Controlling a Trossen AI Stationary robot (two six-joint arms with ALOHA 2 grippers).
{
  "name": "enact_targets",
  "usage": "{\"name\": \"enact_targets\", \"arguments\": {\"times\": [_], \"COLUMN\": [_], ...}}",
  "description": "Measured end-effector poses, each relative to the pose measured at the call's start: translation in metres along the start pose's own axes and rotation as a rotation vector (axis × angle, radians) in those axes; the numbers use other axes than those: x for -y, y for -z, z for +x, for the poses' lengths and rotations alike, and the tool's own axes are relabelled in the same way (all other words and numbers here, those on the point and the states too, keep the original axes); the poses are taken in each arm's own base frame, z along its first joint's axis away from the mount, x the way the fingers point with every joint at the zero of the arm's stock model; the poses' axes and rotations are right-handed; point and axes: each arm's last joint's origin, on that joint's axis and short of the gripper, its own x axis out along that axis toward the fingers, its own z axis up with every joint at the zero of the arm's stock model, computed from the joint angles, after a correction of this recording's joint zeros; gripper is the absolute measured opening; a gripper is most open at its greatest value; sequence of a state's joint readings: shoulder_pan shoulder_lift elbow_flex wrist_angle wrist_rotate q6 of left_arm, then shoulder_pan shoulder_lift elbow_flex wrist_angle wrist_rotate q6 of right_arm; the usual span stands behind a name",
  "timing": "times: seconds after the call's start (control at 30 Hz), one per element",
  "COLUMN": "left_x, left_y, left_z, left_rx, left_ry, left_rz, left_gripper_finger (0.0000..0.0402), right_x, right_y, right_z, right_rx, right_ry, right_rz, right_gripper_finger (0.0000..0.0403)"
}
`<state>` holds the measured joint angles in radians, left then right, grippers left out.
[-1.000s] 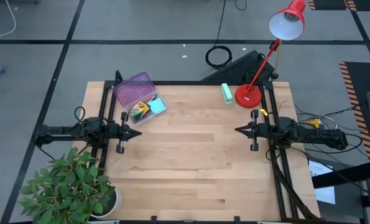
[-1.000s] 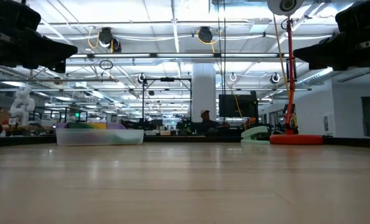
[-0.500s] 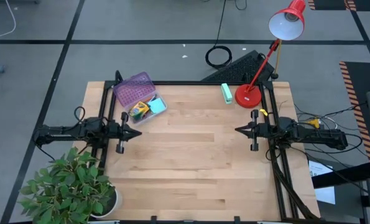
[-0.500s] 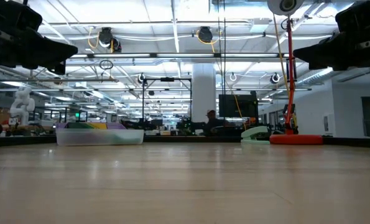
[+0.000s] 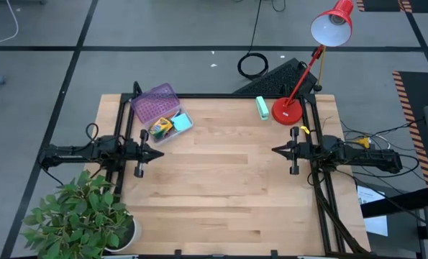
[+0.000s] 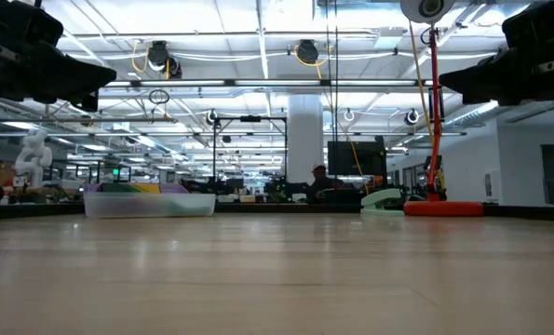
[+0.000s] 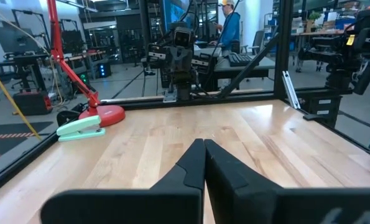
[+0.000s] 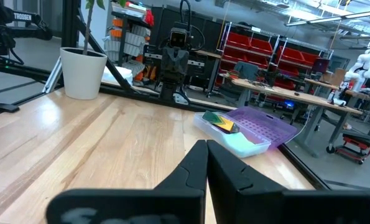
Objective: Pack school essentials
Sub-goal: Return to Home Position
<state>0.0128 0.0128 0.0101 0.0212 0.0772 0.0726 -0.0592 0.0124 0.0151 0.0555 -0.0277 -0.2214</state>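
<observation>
A clear case with an open purple lid (image 5: 156,105) stands at the table's far left; inside lie the yellow-green crayon box (image 5: 160,127) and the light-blue sticky-note pad (image 5: 181,122), also seen in the right wrist view (image 8: 247,134). My left gripper (image 5: 160,152) hovers shut at the table's left edge, just near of the case. My right gripper (image 5: 275,150) hovers shut at the right edge. In the wrist views both sets of fingers (image 7: 204,155) (image 8: 206,152) meet with nothing between them. Scissors, pencil, pens and eraser do not show.
A red desk lamp (image 5: 287,109) stands at the far right corner with a mint-green stapler (image 5: 262,107) beside it. A potted plant (image 5: 84,216) sits on the near left corner. The table's middle (image 5: 221,173) is bare wood. A person moves in the room beyond the table.
</observation>
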Motion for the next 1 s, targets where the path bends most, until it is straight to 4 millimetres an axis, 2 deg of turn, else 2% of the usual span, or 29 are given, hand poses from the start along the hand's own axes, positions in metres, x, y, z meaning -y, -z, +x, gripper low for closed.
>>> {"name": "enact_targets", "arguments": {"times": [0.27, 1.0], "left_x": [0.0, 0.0], "left_y": [0.0, 0.0], "left_z": [0.0, 0.0], "left_rx": [0.0, 0.0], "left_ry": [0.0, -0.001], "left_rz": [-0.001, -0.003], "left_gripper_finger": [0.0032, 0.0031], "right_x": [0.0, 0.0], "right_y": [0.0, 0.0], "right_z": [0.0, 0.0], "right_rx": [0.0, 0.0], "right_ry": [0.0, 0.0], "right_rz": [0.0, 0.0], "right_gripper_finger": [0.0, 0.0]}}
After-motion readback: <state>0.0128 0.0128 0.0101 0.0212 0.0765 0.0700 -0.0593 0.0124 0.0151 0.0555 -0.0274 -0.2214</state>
